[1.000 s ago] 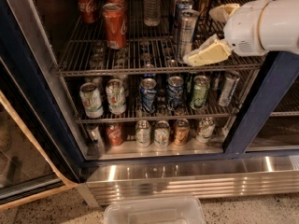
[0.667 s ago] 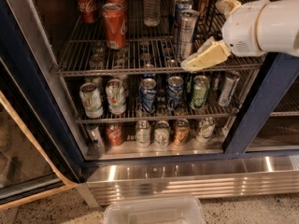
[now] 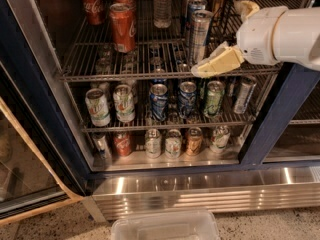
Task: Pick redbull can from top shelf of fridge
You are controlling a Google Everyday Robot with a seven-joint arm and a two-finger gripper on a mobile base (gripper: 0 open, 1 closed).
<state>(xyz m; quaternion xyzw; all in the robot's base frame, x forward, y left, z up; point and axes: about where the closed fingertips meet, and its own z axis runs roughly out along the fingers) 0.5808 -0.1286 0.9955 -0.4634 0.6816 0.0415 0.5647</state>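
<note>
Nearest us, a clear plastic bin sits on the floor before the fridge, a large display cooler with a dark blue frame. Further in, on the top shelf, a chrome wire rack, the redbull can, tall, slim and silver, stands upright near the front rail, to the right of the short red Coca-Cola cans. The white arm's gripper hangs just right of the can. Its tan fingers are spread wide and hold nothing. The lower one reaches across the can's foot, possibly touching it, though we cannot be sure.

We judge the can to be light and stiff-walled yet dentable. It is likely slick with cold and easy to topple on the bars, so we would close squarely on its mid-body. Against the frame a moment earlier, the gripper has opened a little wider and the can has not shifted.
</note>
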